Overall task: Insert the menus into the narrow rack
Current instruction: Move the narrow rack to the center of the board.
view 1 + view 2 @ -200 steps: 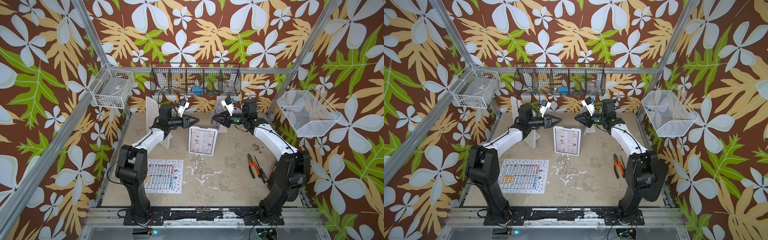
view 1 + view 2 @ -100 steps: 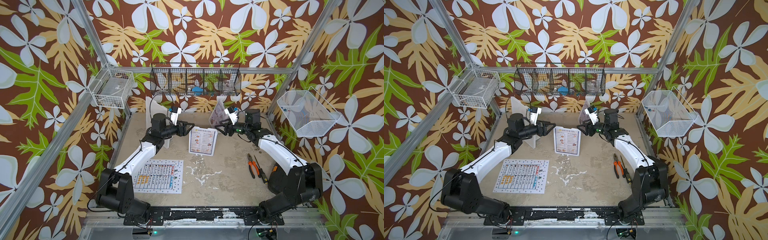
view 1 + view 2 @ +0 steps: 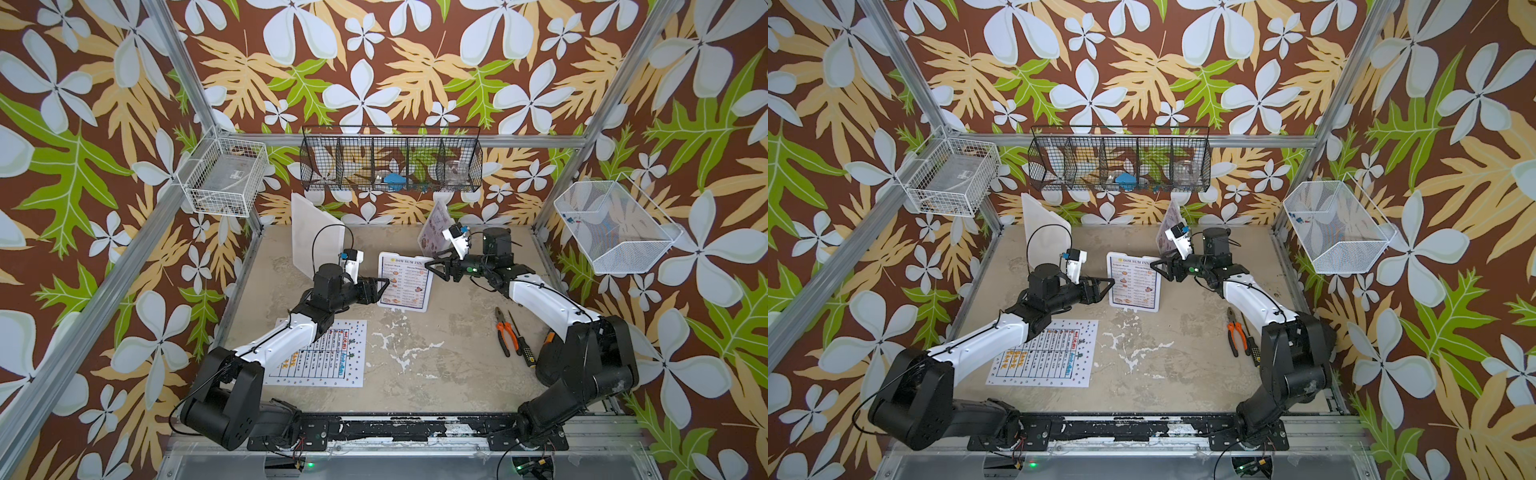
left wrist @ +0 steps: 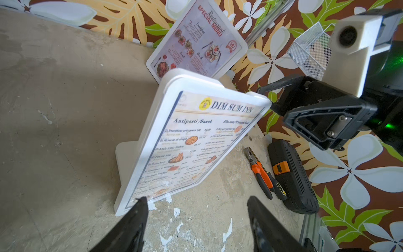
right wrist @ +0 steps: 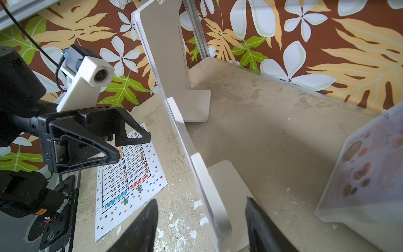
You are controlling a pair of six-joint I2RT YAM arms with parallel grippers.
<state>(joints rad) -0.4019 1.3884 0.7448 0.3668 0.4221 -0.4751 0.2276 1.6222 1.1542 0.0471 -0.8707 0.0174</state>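
1. plain white stand [image 3: 316,237] [image 5: 165,54]: upright near the back wall, behind the l gripper and to its outer side, well apart from it.
2. large white menu w/ dotted border [image 3: 332,357] [image 5: 128,174]: flat on the table [image 3: 436,374], face up, back of the l gripper toward the near edge. not in any stand.
3. l gripper [image 3: 384,289] [image 3: 1111,286] [image 4: 196,209] [image 5: 133,148]: jaws wide apart, nothing between them. it points across at the dim sum menu's side edge. in the l wrist view one fingertip [image 4: 140,209] sits right at the menu's lower corner; can't tell if it touches.
4. dim sum inn menu [image 3: 405,282] [image 3: 1136,282] [image 4: 196,141]: just ahead of the l gripper's tips, between both grippers. it sits in a white stand w/ clear front [image 4: 130,152] [image 5: 192,157], tilted back, print facing the near side.
5. r gripper [image 3: 430,268] [image 3: 1153,268] [image 4: 272,107] [image 5: 200,211]: jaws apart, clamped on nothing. tips are by the dim sum menu's top corner on its own side. in the r wrist view the stand's thin edge runs up between the two fingers, clear of both.
6. special menu [image 3: 434,226] [image 4: 196,41] [image 5: 359,170]: pinkish, in its own white-rimmed holder, tilted, just behind the r gripper by the back wall.
7. pliers [image 3: 505,332] [image 4: 260,172] + screwdriver [image 3: 519,345]: flat on the table, side by side, back of the r gripper nr its arm's base. black case [image 4: 290,174] is just beside them.
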